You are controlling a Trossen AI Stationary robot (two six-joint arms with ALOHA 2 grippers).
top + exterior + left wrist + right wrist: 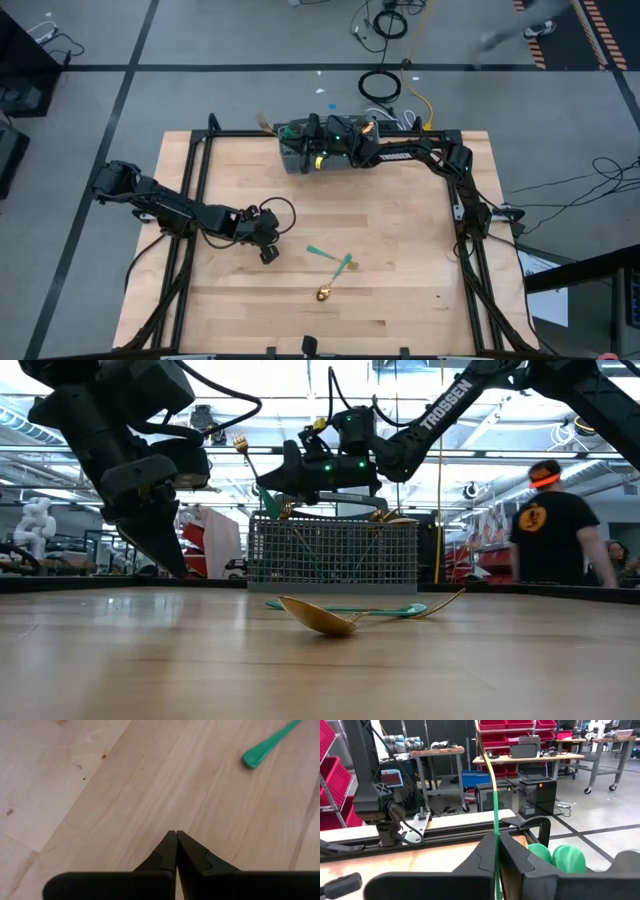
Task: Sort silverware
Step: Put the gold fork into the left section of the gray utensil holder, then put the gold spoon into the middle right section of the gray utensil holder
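A grey wire-mesh caddy (298,152) (332,555) stands at the table's far edge with gold pieces in it. My right gripper (288,135) (268,488) (496,845) hovers over its left end, shut on a gold fork with a teal handle (248,460). Two more teal-handled pieces lie crossed at mid-table: a gold spoon (326,292) (320,617) and another piece (322,251). My left gripper (268,254) (168,560) (175,836) is shut, pointing down just left of them with its tips close to the wood. One teal handle end (256,757) shows ahead of it. My right gripper pinches the fork by its teal handle (495,822) between its two fingers, coming level from the table's right. The fingers lie across the handle. The fork stands tilted, its gold shaft (488,765) and tines (240,442) rising above the fingers, lifted over the caddy.
Black frame rails run along the table's left, right and far edges (190,170). Round green handle ends (570,857) sit in the caddy beside my right fingers. Bare wood lies around the two loose pieces. A person (555,525) stands in the room beyond the table.
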